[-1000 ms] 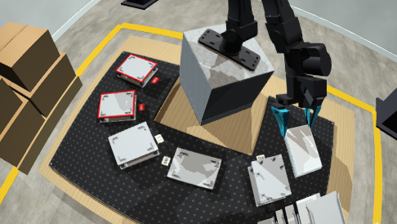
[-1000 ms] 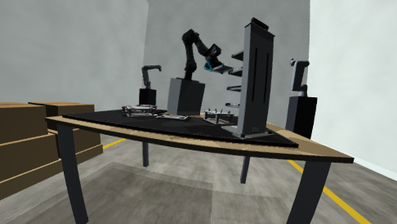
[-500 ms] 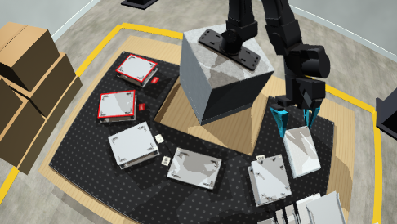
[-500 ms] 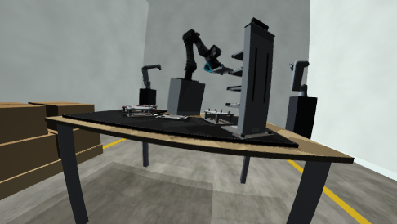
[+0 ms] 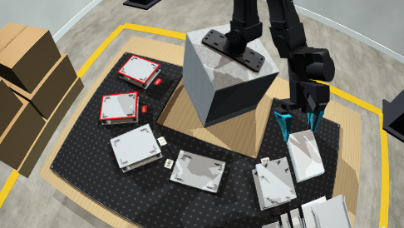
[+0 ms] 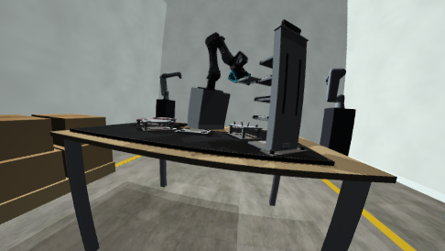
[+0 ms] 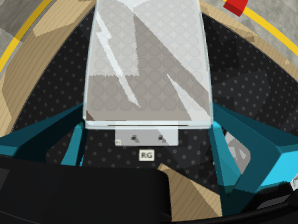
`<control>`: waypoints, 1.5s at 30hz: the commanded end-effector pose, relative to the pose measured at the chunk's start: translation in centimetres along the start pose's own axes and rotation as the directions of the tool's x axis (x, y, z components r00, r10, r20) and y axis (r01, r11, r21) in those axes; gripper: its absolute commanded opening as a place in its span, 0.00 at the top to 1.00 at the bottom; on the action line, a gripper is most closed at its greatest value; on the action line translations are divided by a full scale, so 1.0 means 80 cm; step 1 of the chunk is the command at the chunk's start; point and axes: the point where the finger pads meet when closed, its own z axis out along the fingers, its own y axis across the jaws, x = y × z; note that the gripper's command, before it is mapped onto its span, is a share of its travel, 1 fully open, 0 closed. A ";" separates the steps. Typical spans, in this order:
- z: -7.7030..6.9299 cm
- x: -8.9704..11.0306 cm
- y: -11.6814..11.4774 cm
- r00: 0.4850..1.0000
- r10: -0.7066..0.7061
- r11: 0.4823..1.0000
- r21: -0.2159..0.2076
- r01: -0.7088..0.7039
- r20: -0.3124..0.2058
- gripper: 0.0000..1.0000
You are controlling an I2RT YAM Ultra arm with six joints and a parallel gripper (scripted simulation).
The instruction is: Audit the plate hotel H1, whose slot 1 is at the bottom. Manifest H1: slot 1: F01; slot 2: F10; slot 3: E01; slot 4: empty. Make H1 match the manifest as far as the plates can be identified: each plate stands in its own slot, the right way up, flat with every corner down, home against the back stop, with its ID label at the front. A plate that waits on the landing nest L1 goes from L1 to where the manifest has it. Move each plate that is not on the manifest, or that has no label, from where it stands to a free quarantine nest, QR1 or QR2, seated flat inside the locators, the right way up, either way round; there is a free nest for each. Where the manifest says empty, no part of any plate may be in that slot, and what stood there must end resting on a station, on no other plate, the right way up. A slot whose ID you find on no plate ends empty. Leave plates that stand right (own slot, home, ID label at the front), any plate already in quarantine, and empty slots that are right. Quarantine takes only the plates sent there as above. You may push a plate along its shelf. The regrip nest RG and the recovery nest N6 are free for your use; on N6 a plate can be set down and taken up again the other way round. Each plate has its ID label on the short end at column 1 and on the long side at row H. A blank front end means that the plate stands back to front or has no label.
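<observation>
My gripper is shut on a pale, translucent plate, a finger on each long side. The plate is held roughly level, high above the mat, before hotel H1. In the exterior view its far end is near the third shelf from the bottom. The plate end nearest the gripper shows no label; the other sides' labels are not seen. Nests L1, N6 and RG show no plate. The hotel's slot contents and labels cannot be read.
Two red-rimmed quarantine nests at the far left of the top view show no plate. The arm's grey pedestal stands behind the nests. The hotel's shelves jut towards the arm.
</observation>
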 end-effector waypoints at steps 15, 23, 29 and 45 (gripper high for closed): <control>0.005 -0.006 0.002 0.999 0.012 1.000 -0.007 -0.012 0.032 0.14; 0.008 -0.003 0.002 0.999 0.012 1.000 -0.007 -0.012 0.032 0.14; 0.011 -0.001 0.002 0.999 0.012 1.000 -0.007 -0.012 0.032 0.14; 0.017 0.006 0.003 0.999 0.012 1.000 -0.007 -0.012 0.032 0.14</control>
